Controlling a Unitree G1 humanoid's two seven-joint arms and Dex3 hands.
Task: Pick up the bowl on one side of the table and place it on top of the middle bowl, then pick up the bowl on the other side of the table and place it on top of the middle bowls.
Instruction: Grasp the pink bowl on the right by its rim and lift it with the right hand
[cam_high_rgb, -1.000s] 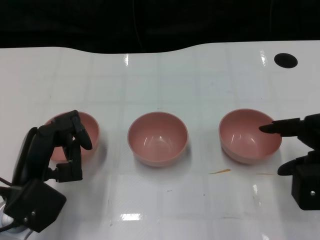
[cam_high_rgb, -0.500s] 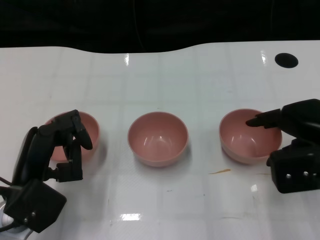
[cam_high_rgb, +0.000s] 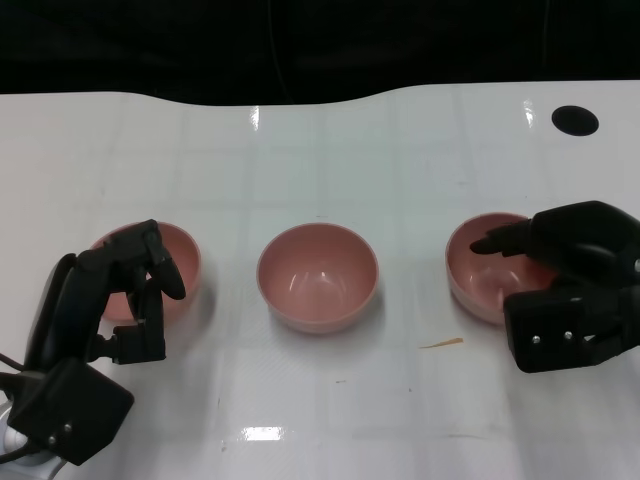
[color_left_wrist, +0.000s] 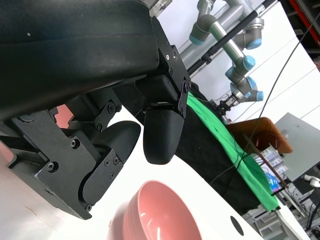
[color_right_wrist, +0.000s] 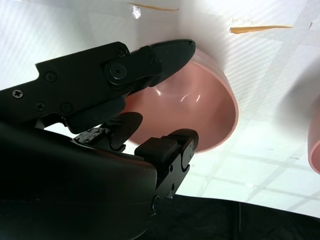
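Head view: three pink bowls in a row across the middle of the white table (cam_high_rgb: 330, 150). The middle bowl (cam_high_rgb: 317, 277) stands alone, upright, untouched. The left bowl (cam_high_rgb: 150, 270), toward the table's left edge, is partly hidden behind my left hand (cam_high_rgb: 120, 295), whose fingers (cam_high_rgb: 160, 268) are held well above it; they do not touch it. The right bowl (cam_high_rgb: 485, 270), toward the table's right edge, has my right hand (cam_high_rgb: 565, 290) at its near right side, one finger reaching over the rim above the hollow and the rest of the hand low against the outside. A thin orange streak (cam_high_rgb: 440, 344) lies on the table near that bowl, and a black round spot (cam_high_rgb: 574, 120) sits near the far right corner. Left wrist view: my left hand's fingers (color_left_wrist: 162, 132) are closed with nothing between them, and the rim of a pink bowl (color_left_wrist: 165, 212) shows beyond the fingertips, apart from them. Right wrist view: my right hand (color_right_wrist: 150, 115) straddles the right bowl (color_right_wrist: 200, 107), one finger (color_right_wrist: 155, 60) along the outer wall, others (color_right_wrist: 170, 147) at the rim and inside; whether they press on it I cannot tell. Two orange streaks (color_right_wrist: 260, 29) lie beyond.
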